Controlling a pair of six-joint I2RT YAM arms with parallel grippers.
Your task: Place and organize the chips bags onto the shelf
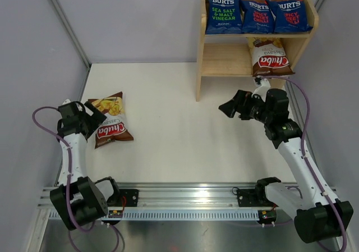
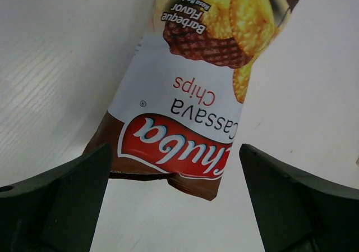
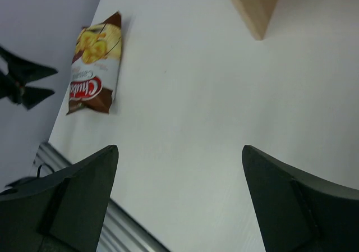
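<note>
Hovering our left gripper point(image 1: 94, 118) at edge of Chuba bag point(image 1: 111, 127), jaws wide, empty; right gripper point(image 1: 235, 104) wide, empty, near shelf point(image 1: 199, 67); second Chuba bag point(image 1: 269, 56) on lower tier.

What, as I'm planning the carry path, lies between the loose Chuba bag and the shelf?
Nothing; just bare white table between the loose Chuba bag and the shelf, clearest in the top external view.
</note>
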